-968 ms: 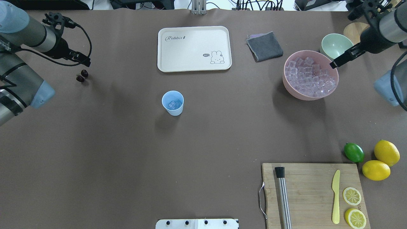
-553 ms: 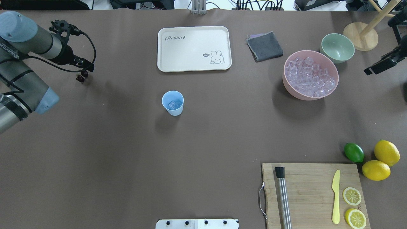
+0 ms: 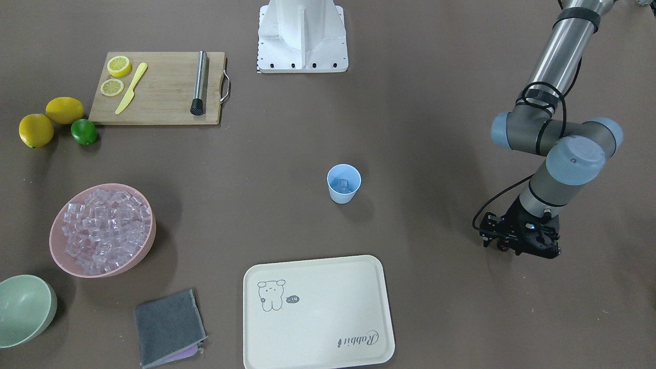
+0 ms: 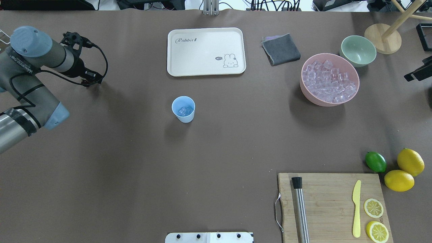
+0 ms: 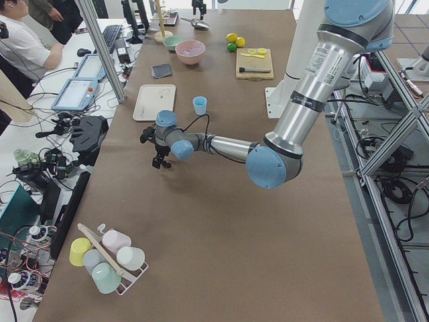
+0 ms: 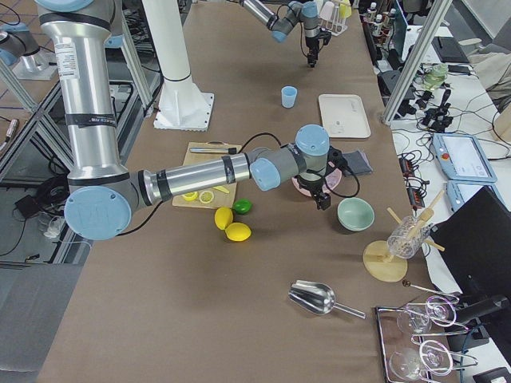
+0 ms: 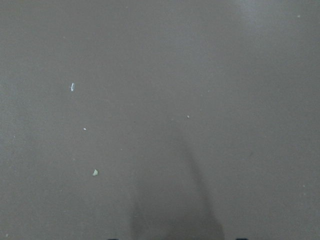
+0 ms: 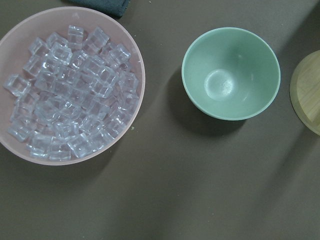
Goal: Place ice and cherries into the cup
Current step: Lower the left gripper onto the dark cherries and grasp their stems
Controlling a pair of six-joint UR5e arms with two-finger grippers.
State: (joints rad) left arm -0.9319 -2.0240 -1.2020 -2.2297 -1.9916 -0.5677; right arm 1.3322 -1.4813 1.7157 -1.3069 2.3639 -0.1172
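The light blue cup (image 4: 183, 109) stands upright mid-table with a few ice cubes (image 4: 184, 110) in it; it also shows in the front-facing view (image 3: 344, 183). More ice (image 4: 329, 82) fills the pink bowl (image 4: 351, 98), seen from above in the right wrist view (image 8: 70, 90). My left gripper (image 4: 91, 80) is low at the far left of the table, over the spot where the cherries lay. The cherries show at its fingertips. Its jaws look open. My right gripper (image 4: 414, 73) hangs at the right edge, beyond the bowl. I cannot tell its state.
A white rabbit tray (image 4: 175, 50) lies beyond the cup. A grey cloth (image 4: 281, 49), a pale green bowl (image 4: 357, 50) and a wooden stand (image 4: 383, 38) are at the far right. A cutting board (image 4: 330, 206) with muddler, knife and lemon slices, a lime (image 4: 375, 161) and lemons are near right.
My left gripper has moved down and forward over the cherries, which still show at its fingertips. My right arm has pulled away from the pink bowl to the right edge.
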